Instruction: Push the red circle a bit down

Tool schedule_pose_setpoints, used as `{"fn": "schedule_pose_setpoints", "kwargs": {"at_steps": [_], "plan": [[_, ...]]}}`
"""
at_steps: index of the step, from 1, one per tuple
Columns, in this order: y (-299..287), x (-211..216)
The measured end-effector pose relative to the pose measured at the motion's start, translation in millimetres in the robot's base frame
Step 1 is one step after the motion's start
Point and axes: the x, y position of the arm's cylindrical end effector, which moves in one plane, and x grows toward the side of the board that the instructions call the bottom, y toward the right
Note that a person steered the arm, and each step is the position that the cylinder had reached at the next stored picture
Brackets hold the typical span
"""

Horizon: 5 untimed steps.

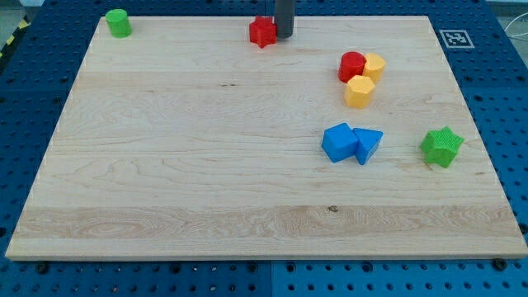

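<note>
The red circle (351, 66) lies on the wooden board (206, 165) at the upper right. It touches a yellow block (374, 66) on its right, and a yellow hexagon (359, 91) sits just below it. My tip (284, 35) is near the top edge, right beside a red star-like block (262, 31) on that block's right. The tip is well to the left of and above the red circle.
A green cylinder (118, 22) stands at the top left corner. A blue cube-like block (338, 142) and a blue triangle (368, 144) touch right of centre. A green star (441, 146) lies at the right edge. A marker tag (454, 38) is off the board's top right.
</note>
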Motion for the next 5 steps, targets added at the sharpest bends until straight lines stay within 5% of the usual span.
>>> {"fn": "schedule_pose_setpoints", "kwargs": {"at_steps": [3, 5], "plan": [[14, -14], [43, 34]]}}
